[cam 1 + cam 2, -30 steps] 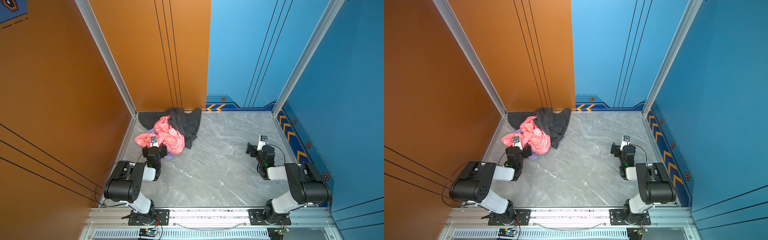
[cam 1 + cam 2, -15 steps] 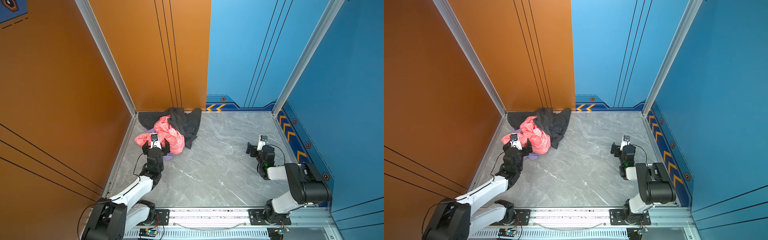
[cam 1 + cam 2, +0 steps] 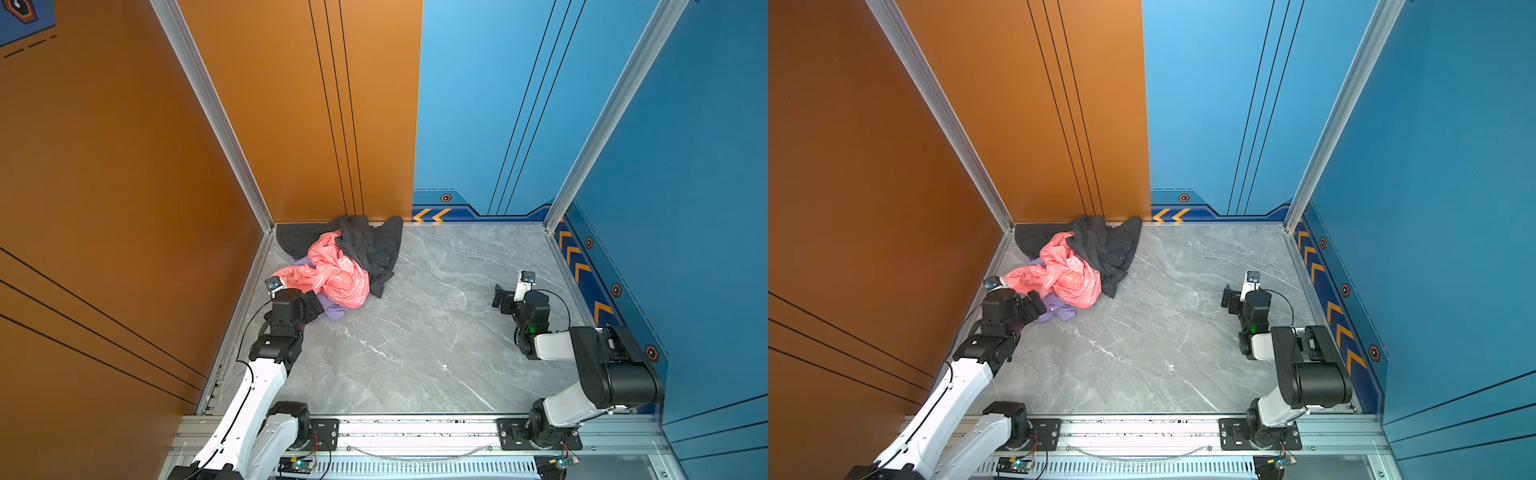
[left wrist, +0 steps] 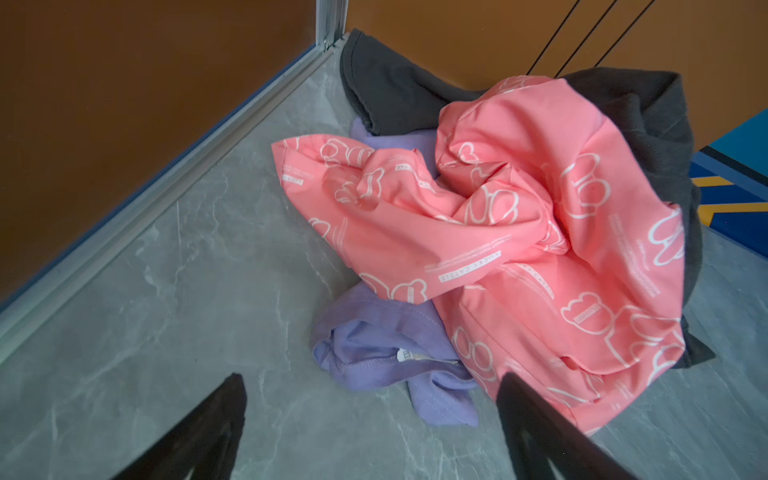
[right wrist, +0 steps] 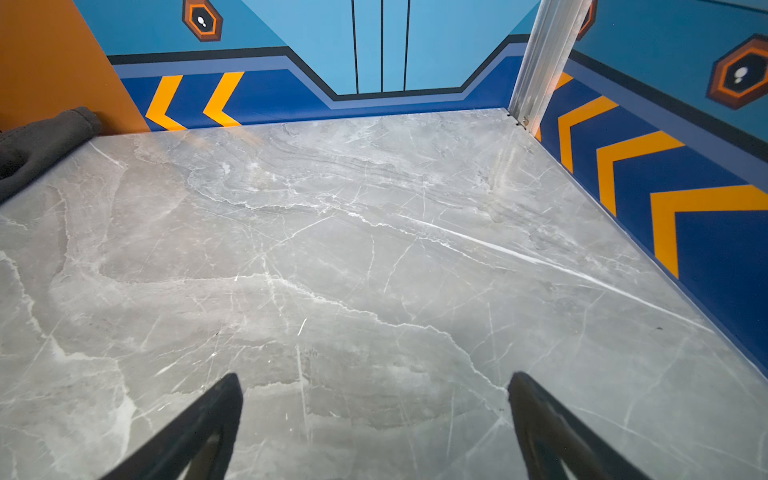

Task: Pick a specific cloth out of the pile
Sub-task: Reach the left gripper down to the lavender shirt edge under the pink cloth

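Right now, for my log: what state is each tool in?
Left tool: open, holding nothing; lavender cloth lies just ahead.
Right tool: open, empty.

Cloth (image 4: 374, 349) under pile (image 3: 337, 275), back left corner

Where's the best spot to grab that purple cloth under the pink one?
Probably the bunched collar end of the purple cloth that pokes out bare from under the pink cloth, nearest the left end effector. Come from that side, so only purple is pinched.
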You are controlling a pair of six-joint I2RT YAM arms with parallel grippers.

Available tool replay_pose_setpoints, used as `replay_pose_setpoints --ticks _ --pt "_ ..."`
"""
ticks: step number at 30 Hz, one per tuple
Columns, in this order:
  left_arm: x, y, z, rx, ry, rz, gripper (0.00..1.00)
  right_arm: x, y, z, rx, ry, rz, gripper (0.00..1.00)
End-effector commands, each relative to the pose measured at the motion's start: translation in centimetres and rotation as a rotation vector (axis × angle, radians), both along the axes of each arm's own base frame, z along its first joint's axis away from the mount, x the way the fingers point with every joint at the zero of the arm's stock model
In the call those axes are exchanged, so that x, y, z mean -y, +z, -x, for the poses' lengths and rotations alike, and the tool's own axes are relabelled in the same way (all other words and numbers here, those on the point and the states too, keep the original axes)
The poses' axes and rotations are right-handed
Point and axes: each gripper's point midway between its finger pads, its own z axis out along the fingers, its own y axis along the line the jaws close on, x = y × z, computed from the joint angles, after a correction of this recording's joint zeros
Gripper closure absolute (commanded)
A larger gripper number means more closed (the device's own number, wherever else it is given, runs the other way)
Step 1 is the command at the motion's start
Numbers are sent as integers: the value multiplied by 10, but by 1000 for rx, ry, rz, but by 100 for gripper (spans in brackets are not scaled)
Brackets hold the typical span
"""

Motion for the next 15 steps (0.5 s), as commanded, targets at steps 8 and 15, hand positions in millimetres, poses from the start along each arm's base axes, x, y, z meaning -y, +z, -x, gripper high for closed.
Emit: replay_pose_setpoints --ticks 8,15 --pt "20 -47 2 -128 18 363 17 1 5 -4 8 3 -8 0" --pt "23 -60 -11 -151 25 483 28 -4 22 4 41 5 22 0"
